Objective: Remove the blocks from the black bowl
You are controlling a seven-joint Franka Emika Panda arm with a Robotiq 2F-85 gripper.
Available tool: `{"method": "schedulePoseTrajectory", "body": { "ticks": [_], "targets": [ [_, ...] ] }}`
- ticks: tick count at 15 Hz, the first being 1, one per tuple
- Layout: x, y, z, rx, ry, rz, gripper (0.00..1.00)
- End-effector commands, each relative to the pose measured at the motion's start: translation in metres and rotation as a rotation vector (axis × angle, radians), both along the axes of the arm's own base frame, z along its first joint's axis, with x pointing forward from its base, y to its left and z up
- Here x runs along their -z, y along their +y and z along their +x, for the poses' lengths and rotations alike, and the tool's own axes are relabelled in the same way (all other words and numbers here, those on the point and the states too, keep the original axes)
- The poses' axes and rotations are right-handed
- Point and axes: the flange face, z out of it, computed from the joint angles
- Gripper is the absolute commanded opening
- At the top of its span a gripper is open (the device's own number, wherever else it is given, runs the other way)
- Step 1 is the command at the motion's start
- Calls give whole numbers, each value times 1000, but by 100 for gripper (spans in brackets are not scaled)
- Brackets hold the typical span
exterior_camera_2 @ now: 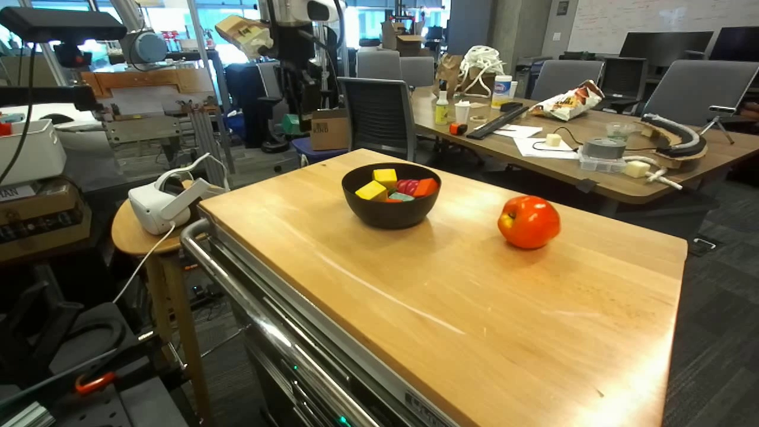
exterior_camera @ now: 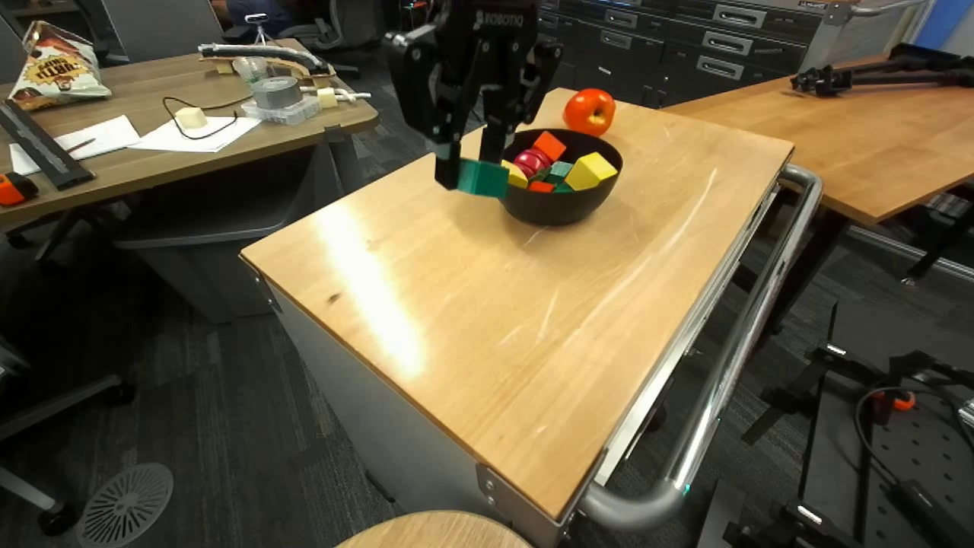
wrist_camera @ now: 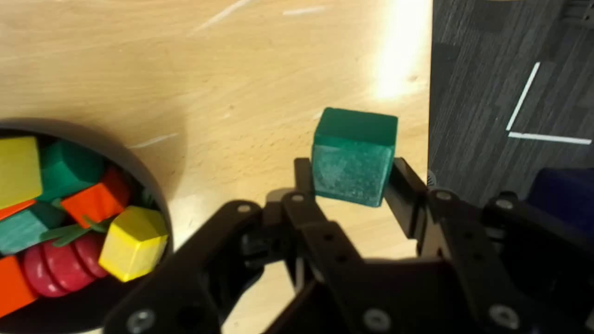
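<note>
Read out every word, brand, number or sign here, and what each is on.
"ROBOTIQ", on the black claw.
"TURTLE CHIPS", apparently, on the chip bag.
"KIND", on the cardboard box; line above blurred.
"MAN", perhaps cut off at the edge, on a white label.
Too small or blurred: any text on tub, bottle, cart nameplate, cabinet badge, wall sign, whiteboard.

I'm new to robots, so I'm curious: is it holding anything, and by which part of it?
A green block, pinched by two opposite sides in the gripper.
</note>
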Motion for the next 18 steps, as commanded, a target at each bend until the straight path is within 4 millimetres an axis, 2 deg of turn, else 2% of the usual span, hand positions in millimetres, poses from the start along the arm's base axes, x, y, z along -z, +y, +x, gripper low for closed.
{"method": "schedulePoseTrajectory", "body": {
  "ticks": [1,5,10,11,12,14,17,18],
  "targets": [
    [39,24,-4,-58,51,-59,20],
    [82,34,-7,-93,125,-133,20],
    [106,33,-11,-85,202,-132,22],
    [107,32,-11,-80,207,-132,33],
    [105,28,-10,-70,204,-125,67],
    [95,18,-6,-45,173,-119,75],
    [51,-15,7,21,50,-103,97],
    [30,-33,12,49,-5,-99,100]
  ]
}}
